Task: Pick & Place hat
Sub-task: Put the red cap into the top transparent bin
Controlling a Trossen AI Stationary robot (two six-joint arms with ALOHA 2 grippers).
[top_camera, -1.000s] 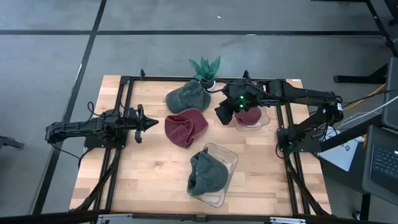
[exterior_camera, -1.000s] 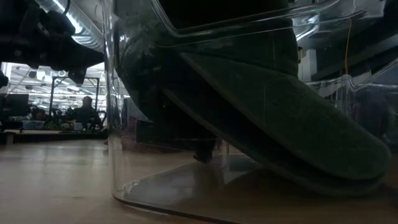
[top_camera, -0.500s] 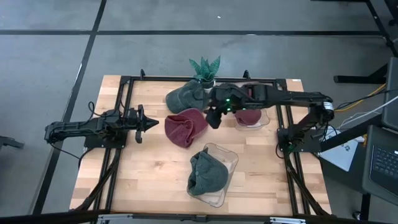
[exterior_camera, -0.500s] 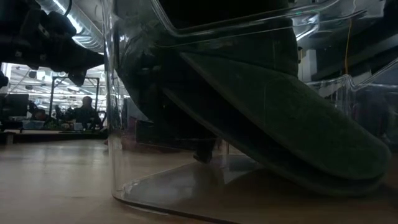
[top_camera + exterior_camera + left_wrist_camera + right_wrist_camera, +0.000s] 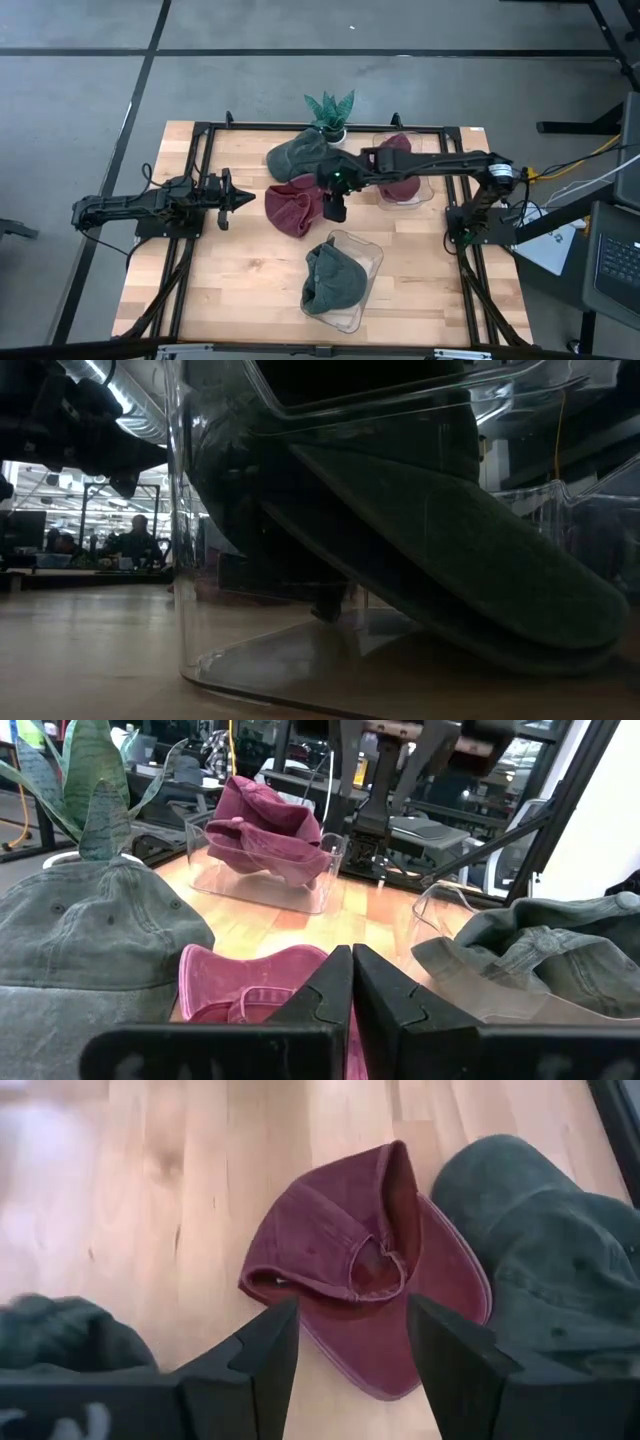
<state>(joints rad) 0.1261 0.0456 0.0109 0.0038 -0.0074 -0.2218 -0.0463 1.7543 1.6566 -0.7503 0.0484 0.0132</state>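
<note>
A loose maroon hat (image 5: 298,204) lies on the wooden table, crown down, its inside and strap showing in the right wrist view (image 5: 370,1280). My right gripper (image 5: 333,206) hovers open over the hat's right edge; its own view (image 5: 350,1312) shows a finger on either side of the hat, well above it. A loose green hat (image 5: 300,155) lies just beyond (image 5: 540,1260). My left gripper (image 5: 240,198) is shut and empty left of the maroon hat (image 5: 250,992), pointing at it.
A clear bin (image 5: 412,192) at the far right holds a second maroon hat (image 5: 265,825). A clear bin (image 5: 365,262) near the front holds a green hat (image 5: 330,280) and fills the low view (image 5: 400,560). A potted plant (image 5: 330,108) stands at the far edge.
My right gripper has swung from over the far right bin toward the table's left and a little nearer, and now hangs over the loose maroon hat. The hats have not moved.
</note>
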